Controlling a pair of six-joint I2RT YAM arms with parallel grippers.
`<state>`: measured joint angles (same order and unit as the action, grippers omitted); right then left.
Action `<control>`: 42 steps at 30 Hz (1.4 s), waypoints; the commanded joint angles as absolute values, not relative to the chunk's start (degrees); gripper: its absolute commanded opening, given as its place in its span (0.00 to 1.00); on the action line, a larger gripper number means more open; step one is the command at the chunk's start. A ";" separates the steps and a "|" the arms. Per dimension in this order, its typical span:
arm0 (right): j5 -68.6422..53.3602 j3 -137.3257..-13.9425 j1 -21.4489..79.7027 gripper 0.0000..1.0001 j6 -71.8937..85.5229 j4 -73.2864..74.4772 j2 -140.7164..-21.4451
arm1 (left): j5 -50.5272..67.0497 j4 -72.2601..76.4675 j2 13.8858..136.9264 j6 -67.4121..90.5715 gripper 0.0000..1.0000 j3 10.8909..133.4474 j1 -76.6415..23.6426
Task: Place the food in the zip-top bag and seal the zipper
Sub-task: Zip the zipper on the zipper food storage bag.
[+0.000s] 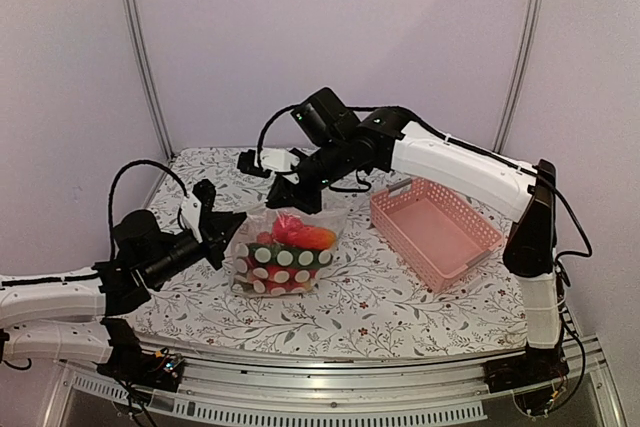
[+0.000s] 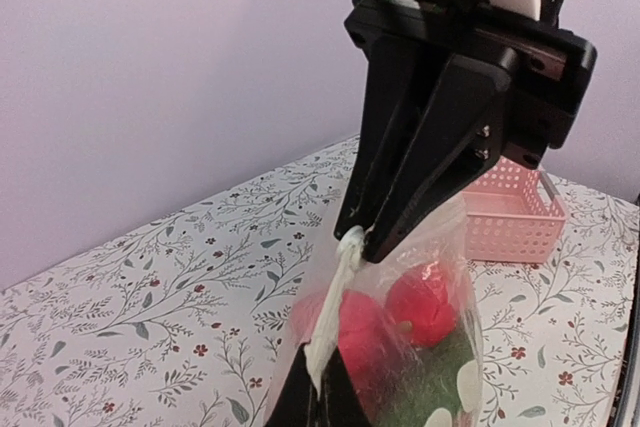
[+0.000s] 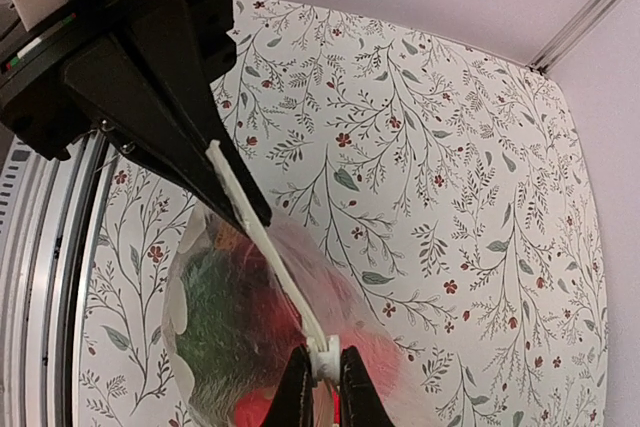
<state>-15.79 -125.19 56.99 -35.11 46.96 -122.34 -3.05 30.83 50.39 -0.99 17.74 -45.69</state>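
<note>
Over on the left side of the table (image 1: 400,312), the left gripper (image 1: 237,226) is clamped tight on one end of the zipper (image 3: 268,244). Next along, the zip-top bag (image 1: 262,269) hangs down from that strip and seems to stand on the cloth, with the food (image 1: 300,235) already inside, red and green pieces showing through the plastic. The right gripper (image 3: 325,375) is pinched partway along the same strip, so the mouth is stretched taut between the two. Further right sits the pink basket (image 1: 436,230), well apart. To my eye the worry is tension: pull too hard and the thin strip could slip from either pinch, letting the bag sag and the food roll out. A pinch that rides off the ridge would leave the seal partly open.
</note>
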 commanded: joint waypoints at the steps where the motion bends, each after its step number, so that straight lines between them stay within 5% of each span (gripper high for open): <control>1: -9.20 -123.19 51.94 0.00 -33.85 53.96 -121.03 | -6.23 33.92 48.59 -1.75 0.00 16.88 -45.97; 42: -7.20 -111.80 44.16 0.00 -34.41 59.95 -113.38 | -8.46 36.39 49.66 -2.12 0.00 15.29 -45.11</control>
